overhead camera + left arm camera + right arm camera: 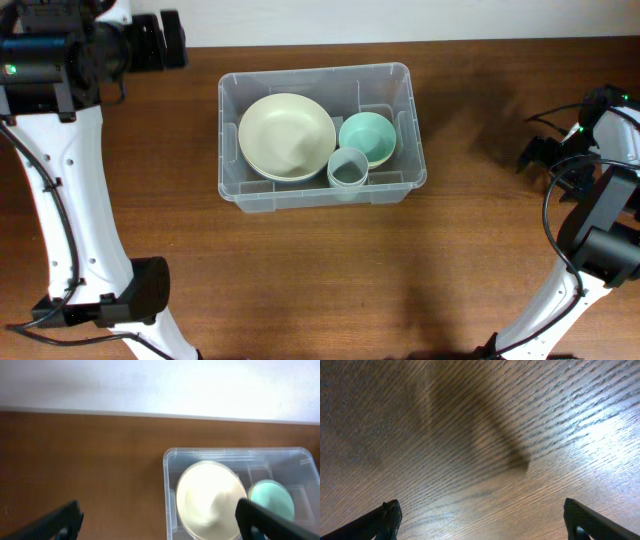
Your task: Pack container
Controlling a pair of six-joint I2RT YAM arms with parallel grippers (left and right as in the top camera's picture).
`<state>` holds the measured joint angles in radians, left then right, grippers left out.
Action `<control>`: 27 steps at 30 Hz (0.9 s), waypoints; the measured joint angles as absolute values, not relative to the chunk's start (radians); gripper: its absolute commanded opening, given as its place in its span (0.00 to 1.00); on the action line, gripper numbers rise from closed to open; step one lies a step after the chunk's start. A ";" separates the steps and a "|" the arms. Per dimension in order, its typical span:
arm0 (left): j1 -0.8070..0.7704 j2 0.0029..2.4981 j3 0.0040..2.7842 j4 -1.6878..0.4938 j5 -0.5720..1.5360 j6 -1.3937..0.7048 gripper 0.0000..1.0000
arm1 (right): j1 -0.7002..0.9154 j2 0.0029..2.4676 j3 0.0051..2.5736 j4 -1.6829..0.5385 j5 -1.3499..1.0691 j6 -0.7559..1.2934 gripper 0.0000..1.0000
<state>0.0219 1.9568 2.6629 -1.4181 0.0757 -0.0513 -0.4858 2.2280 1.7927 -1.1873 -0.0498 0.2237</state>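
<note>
While the left gripper (157,510) and the right gripper (480,507) are held spread and empty well apart from the container (300,196), that clear bin is set mouth-up on the brown wood-grain table (300,280), its long axis laid along the white wall (150,385) behind it, with a cream bowl (287,137), a teal bowl (367,137) and a cup (348,168) held inside.

Left wrist view: container (240,452) blurred, cut off below.
</note>
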 measured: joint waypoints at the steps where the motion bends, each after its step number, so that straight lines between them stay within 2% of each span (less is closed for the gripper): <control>1: 0.022 1.956 2.655 -1.377 0.075 -0.044 1.00 | -0.486 2.228 1.793 -1.188 -0.050 0.224 0.99; 8: 0.032 1.873 2.452 -1.182 0.041 -0.014 1.00 | -0.486 2.228 1.793 -1.188 -0.049 0.224 0.99; 14: 0.082 1.590 1.980 -0.942 0.015 0.006 1.00 | -0.486 2.228 1.793 -1.187 -0.049 0.224 0.99; 22: 0.094 1.138 1.276 -0.451 0.006 0.009 1.00 | -0.486 2.228 1.793 -1.187 -0.049 0.224 0.99; 27: 0.094 0.960 0.879 -0.140 -0.001 0.009 1.00 | -0.486 2.228 1.793 -1.187 -0.049 0.224 0.99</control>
<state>0.0937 0.9596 0.8787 -0.1398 -0.0006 0.0090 -0.4858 2.2280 1.7927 -1.1870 -0.0494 0.2241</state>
